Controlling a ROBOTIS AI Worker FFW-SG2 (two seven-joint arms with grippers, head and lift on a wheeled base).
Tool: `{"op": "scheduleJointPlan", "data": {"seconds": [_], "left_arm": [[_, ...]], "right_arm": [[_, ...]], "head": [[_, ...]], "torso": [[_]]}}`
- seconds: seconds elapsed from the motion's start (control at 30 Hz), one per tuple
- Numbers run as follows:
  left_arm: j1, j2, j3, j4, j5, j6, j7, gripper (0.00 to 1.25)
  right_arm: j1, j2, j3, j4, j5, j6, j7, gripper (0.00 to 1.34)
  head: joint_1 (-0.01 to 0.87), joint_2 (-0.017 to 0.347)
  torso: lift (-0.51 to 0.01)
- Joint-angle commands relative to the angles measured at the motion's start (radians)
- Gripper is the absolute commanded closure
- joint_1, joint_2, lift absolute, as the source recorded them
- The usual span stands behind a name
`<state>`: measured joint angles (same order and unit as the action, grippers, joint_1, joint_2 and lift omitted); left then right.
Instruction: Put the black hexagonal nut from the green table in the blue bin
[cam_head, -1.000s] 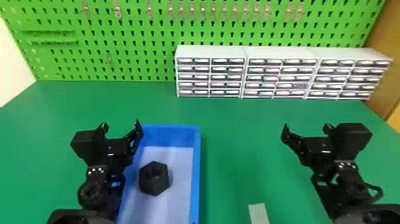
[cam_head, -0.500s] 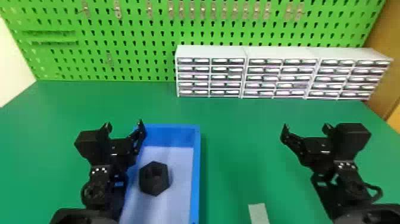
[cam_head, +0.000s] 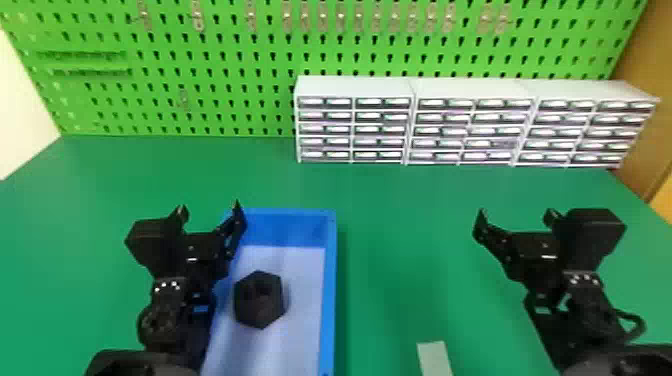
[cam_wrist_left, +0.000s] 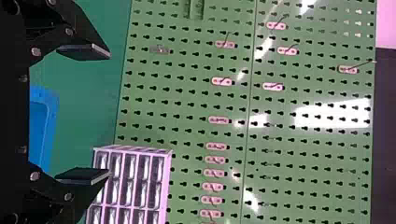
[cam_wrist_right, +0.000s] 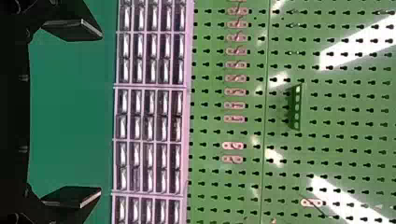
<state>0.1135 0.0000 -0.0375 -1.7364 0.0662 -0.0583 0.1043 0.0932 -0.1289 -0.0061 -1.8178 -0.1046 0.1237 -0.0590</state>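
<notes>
At the far left a pale wall meets the green table; next comes the left gripper, above the table by the bin's left side, its two flat fingers spread wide with nothing between them, a gap the left wrist view also shows; its right-hand finger overlaps the bin's far left corner in the head view, and whether they touch I cannot tell.

The black hexagonal nut lies inside the blue bin, on its pale floor, nearer the left wall than the right, its hole facing up; behind, a green pegboard carries a row of metal hooks, and white drawer units stand side by side at its foot, from the middle toward the right.

Right of the bin, a pale strip lies on the table at the near edge of the view; farther right is the right gripper, well apart from the bin, its fingers likewise spread and empty; a brown panel stands at the far right.
</notes>
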Motion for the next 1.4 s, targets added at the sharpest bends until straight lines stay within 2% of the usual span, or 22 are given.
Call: {"op": "scheduleJointPlan", "data": {"seconds": [0.0, 1.37], "left_arm": [[0.002, 0.0, -0.001, 0.0, 0.001, 0.0, 0.0, 0.37], [0.005, 0.0, 0.002, 0.0, 0.003, -0.005, 0.002, 0.37]], "right_arm": [[0.0, 0.0, 0.0, 0.0, -0.001, 0.001, -0.001, 0.13], [0.006, 0.002, 0.001, 0.0, 0.0, -0.001, 0.001, 0.13]], "head": [[0.657, 0.057], [0.657, 0.057]], "torso": [[-0.095], [-0.095]]}}
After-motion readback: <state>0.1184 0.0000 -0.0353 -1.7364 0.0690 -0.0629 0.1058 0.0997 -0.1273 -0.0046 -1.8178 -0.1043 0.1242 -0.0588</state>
